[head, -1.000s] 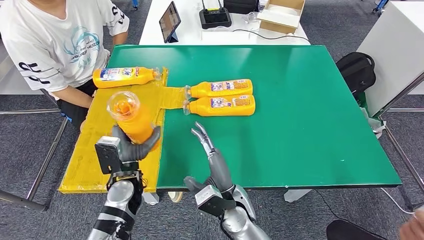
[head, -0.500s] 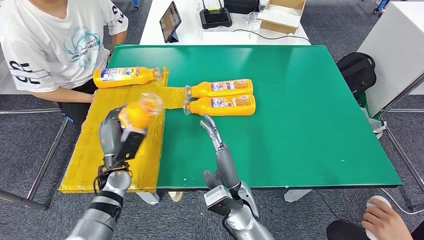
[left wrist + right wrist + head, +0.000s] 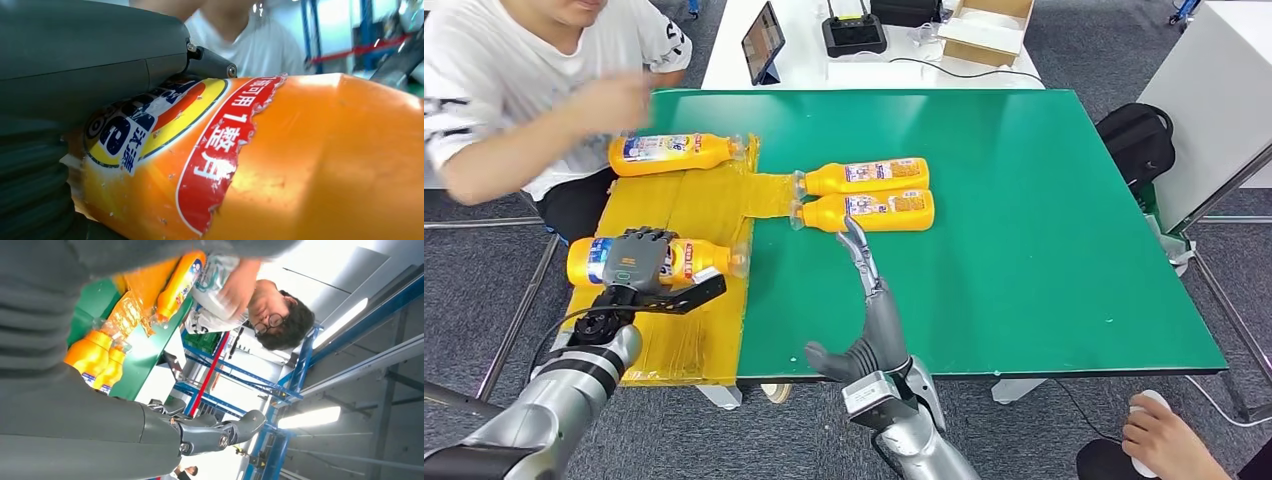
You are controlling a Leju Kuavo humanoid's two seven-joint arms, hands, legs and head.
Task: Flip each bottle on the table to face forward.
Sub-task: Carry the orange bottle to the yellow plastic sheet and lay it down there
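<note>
An orange bottle lies on its side on the yellow mat, label up and cap toward the green table. My left hand grips it around the middle. Another orange bottle lies at the mat's far end. Two more lie side by side on the green table, one behind and one in front. My right hand is open, its straight fingers reaching almost to the front bottle of that pair.
A person sits at the table's far left corner with one arm raised over the mat's far end. A white table behind carries a tablet, a black device and a cardboard box. The green table's right half is bare.
My left hand has brought its bottle down from a raised, tilted hold to lie on the mat, label up. My right hand still reaches toward the pair. The person has lifted an arm.
</note>
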